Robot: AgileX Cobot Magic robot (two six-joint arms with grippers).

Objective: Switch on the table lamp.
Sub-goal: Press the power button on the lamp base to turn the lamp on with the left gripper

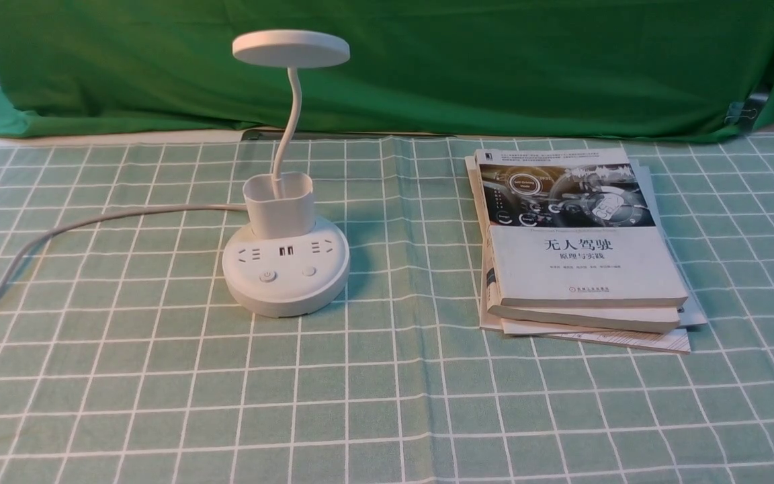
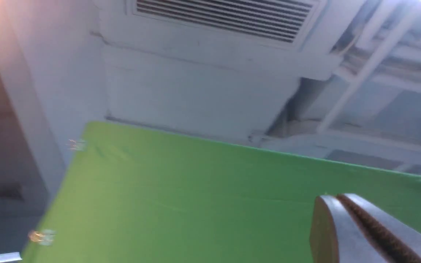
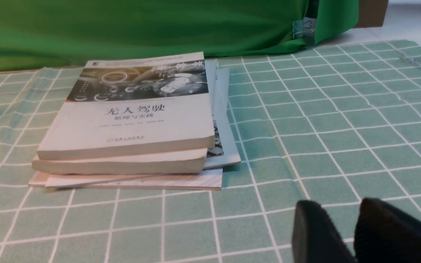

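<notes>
The white table lamp (image 1: 285, 269) stands left of centre on the checked cloth in the front view. Its disc head (image 1: 291, 48) sits high on a thin gooseneck above a cup holder. The round base carries sockets and two buttons (image 1: 267, 275) facing me, and no glow shows under the head. Its white cord (image 1: 91, 222) trails off to the left. Neither gripper appears in the front view. My left gripper (image 2: 336, 197) is shut and empty, raised toward a green backdrop and ceiling. My right gripper (image 3: 340, 206) hovers low over the cloth, open by a narrow gap, holding nothing. Neither wrist view shows the lamp.
A stack of books (image 1: 582, 249) lies to the right of the lamp, also seen ahead of the right gripper as the book stack (image 3: 130, 120). A green backdrop cloth (image 1: 427, 60) hangs along the table's far edge. The green checked tablecloth (image 1: 387, 403) covers the table.
</notes>
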